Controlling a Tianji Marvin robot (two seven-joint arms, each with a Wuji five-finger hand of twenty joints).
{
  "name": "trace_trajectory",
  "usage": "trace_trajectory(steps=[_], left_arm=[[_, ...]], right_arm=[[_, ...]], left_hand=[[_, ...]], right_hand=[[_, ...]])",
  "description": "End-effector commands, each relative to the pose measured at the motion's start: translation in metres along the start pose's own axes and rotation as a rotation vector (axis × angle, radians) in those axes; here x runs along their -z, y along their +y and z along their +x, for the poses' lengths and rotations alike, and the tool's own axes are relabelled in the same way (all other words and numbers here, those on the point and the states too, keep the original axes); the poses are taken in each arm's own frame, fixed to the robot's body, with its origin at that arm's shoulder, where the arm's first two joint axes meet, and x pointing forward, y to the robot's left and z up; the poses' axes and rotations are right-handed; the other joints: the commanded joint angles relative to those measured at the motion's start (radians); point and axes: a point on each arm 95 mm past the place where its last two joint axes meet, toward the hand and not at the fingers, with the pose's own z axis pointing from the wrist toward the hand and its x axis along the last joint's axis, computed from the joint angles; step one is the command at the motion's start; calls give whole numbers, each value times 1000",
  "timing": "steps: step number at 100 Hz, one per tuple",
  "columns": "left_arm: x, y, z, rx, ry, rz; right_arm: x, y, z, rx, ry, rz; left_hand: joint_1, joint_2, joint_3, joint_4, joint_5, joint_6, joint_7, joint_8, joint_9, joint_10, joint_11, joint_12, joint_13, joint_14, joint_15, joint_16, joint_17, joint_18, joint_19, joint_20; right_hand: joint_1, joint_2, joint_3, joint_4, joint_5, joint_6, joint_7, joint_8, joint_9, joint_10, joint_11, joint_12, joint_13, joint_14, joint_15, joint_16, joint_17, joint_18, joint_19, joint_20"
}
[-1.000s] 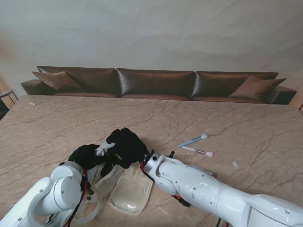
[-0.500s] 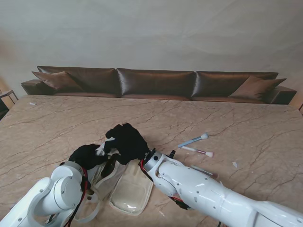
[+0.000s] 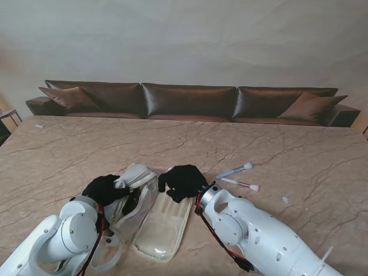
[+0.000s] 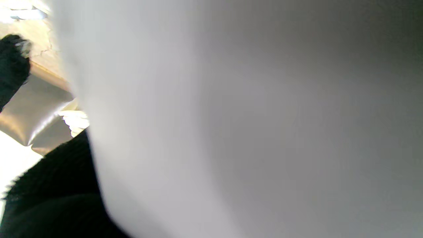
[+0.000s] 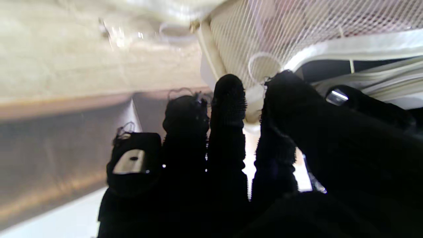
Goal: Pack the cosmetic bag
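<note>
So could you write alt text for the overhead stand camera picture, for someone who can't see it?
Two white robot arms with black-gloved hands work at an open cream cosmetics bag on a marble table: the left hand grips the bag's raised side, the right hand rests at its far edge. Two makeup brushes lie to the right; a brown sofa runs behind.

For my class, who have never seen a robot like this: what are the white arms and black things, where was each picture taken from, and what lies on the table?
The white arms belong to a two-armed robot; the black shapes are its gloved hands. One camera looks down from its stand, and one sits on each wrist. The left wrist view is mostly blocked by something pale and blurred. On the marble table lies an opened cream cosmetics bag. The left robot hand grips the bag's edge. The right robot hand rests at its far end, apparently holding nothing. Two makeup brushes wait to its right.
</note>
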Motion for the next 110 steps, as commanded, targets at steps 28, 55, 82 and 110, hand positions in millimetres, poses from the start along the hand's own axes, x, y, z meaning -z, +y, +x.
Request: trace_trajectory(steps=[28, 55, 82, 110], left_arm=[[7, 2, 7, 51, 23, -22], [7, 3, 7, 57, 25, -18], [5, 4, 9, 52, 22, -21], [4, 8, 8, 42, 23, -22]], right_arm=[[-15, -21, -15, -88, -104, 61], [-27, -29, -19, -253, -93, 62], [-40, -39, -13, -405, -71, 31], [-45, -43, -8, -490, -81, -17]], left_hand=[[50, 89, 44, 3, 9, -32, 28, 8, 90, -234, 121, 48, 28, 28, 23, 14, 23, 18, 141, -9], [49, 86, 43, 3, 7, -42, 27, 9, 89, -236, 121, 48, 28, 27, 22, 14, 23, 23, 140, -10], [49, 82, 41, 2, 3, -49, 24, 9, 87, -237, 121, 49, 28, 26, 20, 13, 23, 20, 139, -11], [48, 78, 41, 3, 1, -58, 21, 9, 85, -239, 120, 49, 28, 26, 15, 12, 23, 18, 137, -13]], right_hand=[[-10, 51, 33, 34, -25, 122, -93, -66, -5, 43, -18, -21, -5, 54, 10, 9, 5, -7, 88, -29], [-113, 52, -20, 159, -131, 105, -301, 160, -198, -15, 35, -6, -182, 34, -8, 44, -154, -31, 15, 15], [-147, -55, -106, 33, -27, 35, -194, 219, -184, -10, 58, -5, -182, 47, 8, 44, -160, -16, 27, 40], [-131, -149, -138, -105, 6, -119, 53, 312, -135, -22, 92, 9, -137, 44, 18, 24, -122, -14, 52, 31]])
